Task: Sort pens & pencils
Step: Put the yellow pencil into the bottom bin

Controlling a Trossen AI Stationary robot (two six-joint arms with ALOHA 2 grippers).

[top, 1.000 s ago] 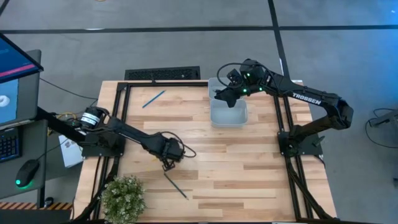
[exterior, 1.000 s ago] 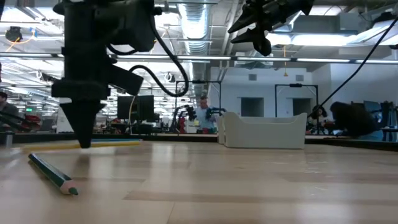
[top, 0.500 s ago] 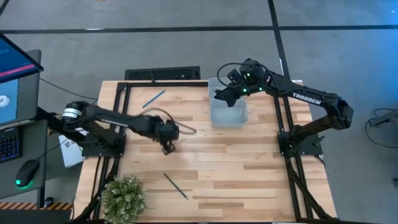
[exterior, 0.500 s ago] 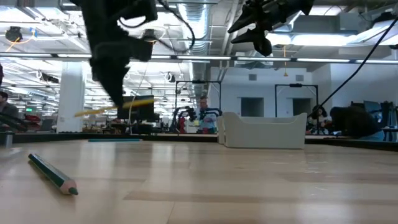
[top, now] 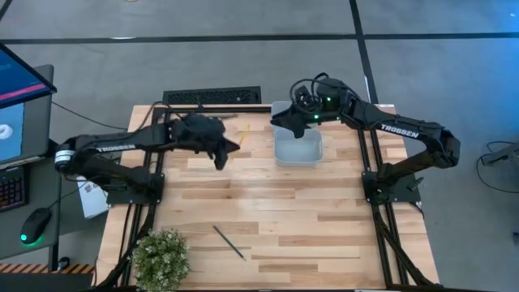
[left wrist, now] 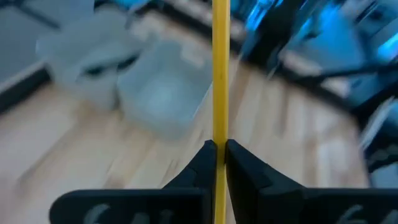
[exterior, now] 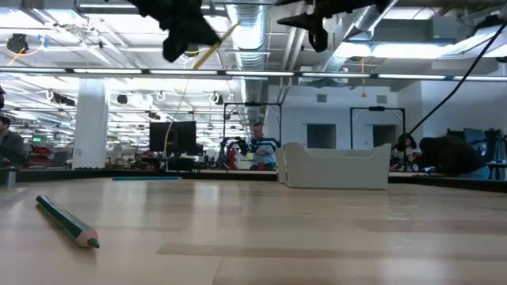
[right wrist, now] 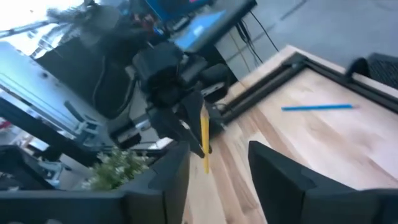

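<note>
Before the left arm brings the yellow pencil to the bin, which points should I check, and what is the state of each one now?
1. Left gripper shut on the yellow pencil: ok.
2. Pencil lifted clear of the table: ok, seen in the low view.
3. Clear bin in place at the far edge: ok.
4. Space above the bin free: not ok, the right gripper hangs there, fingers apart with nothing between them.
5. Blue pencil lying away from the path: cannot tell.
6. Dark pen left on the near side: ok, untouched.
</note>
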